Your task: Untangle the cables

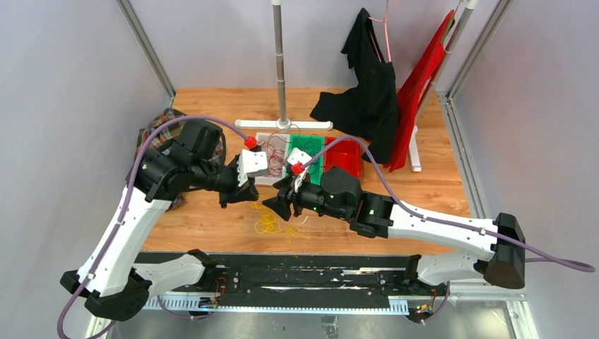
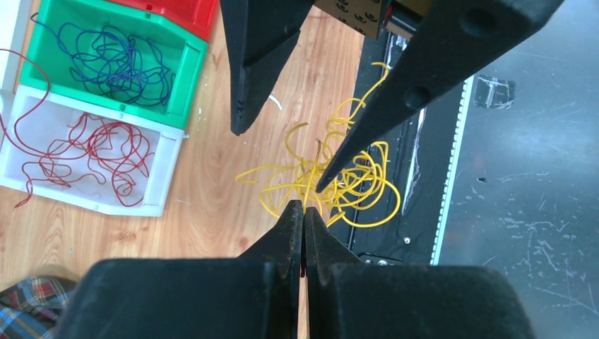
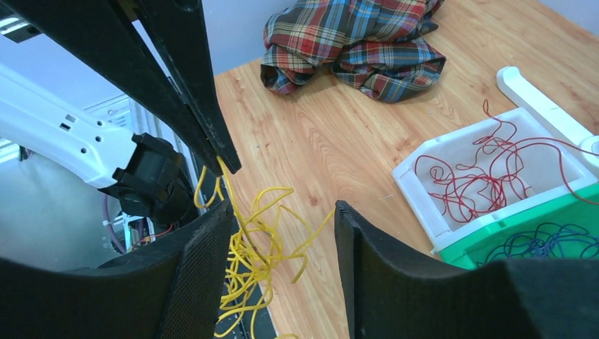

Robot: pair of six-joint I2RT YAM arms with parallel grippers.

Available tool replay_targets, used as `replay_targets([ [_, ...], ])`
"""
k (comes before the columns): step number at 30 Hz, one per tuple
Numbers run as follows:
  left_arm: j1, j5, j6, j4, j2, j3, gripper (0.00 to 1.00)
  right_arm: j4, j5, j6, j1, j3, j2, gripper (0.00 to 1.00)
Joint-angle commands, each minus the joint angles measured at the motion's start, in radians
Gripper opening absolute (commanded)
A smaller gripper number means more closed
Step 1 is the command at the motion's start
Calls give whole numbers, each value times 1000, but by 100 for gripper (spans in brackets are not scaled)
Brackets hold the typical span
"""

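**Top view.** The yellow cables (image 1: 272,224) lie in a loose bunch at the near edge of the wooden tabletop (image 1: 424,194), beside the black strip (image 1: 282,277) that borders it. The left gripper (image 1: 228,200) and right gripper (image 1: 277,206) meet over the bunch. Behind them a white bin (image 1: 270,135), green bin (image 1: 316,166) and red bin (image 1: 344,157) stand in a row. Bare wood lies open to the right of the bunch.

**Left wrist view.** The left gripper (image 2: 304,212) has its jaws closed tip to tip at the bunch's rim. The yellow cables (image 2: 339,180) straddle the wood's edge, partly over the black strip. The red cables (image 2: 92,152) sit in the white bin, with strands trailing over its rim. The blue cables (image 2: 113,63) sit in the green bin. Bare wood separates bins from bunch.

**Right wrist view.** The right gripper (image 3: 282,208) has its jaws wide apart and holds nothing, with the bunch low between them. A yellow strand runs up into the closed tips of the left gripper (image 3: 226,162). A plaid cloth (image 3: 353,42) lies at the tabletop's edge by the wall.
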Motion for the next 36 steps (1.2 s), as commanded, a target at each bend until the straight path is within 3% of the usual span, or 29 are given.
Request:
replay_targets([
  [1,3,32,-16,-6,-22,17,1,53,22,-36,14,48,11,53],
  [4,4,39,-18,-5,-26,8,1,64,56,-64,14,49,30,51],
  [7,4,41,-16,-6,-32,8,1,58,88,-96,15,49,52,40],
  [9,4,42,-14,-4,-37,9,1,61,102,-111,15,43,52,26],
  [11,3,32,-12,-5,-38,10,3,60,115,-114,15,38,41,4],
  [13,3,6,-1,-5,-40,0,31,58,119,-108,15,32,20,1],
  [18,4,-41,42,-3,-50,-33,69,-24,102,-91,15,51,-9,1],
  [20,4,-24,56,-3,-49,-29,77,-70,81,-75,15,66,-7,1],
  [24,4,-7,58,15,-36,-42,79,-136,61,-58,15,88,11,1],
  [27,4,-72,108,34,-47,-126,77,-165,80,-57,15,70,22,1],
  [30,3,-158,133,121,-76,-274,77,-162,127,-41,13,1,25,20],
  [36,4,-231,61,343,-36,-531,78,-150,285,50,0,-178,-43,41],
])
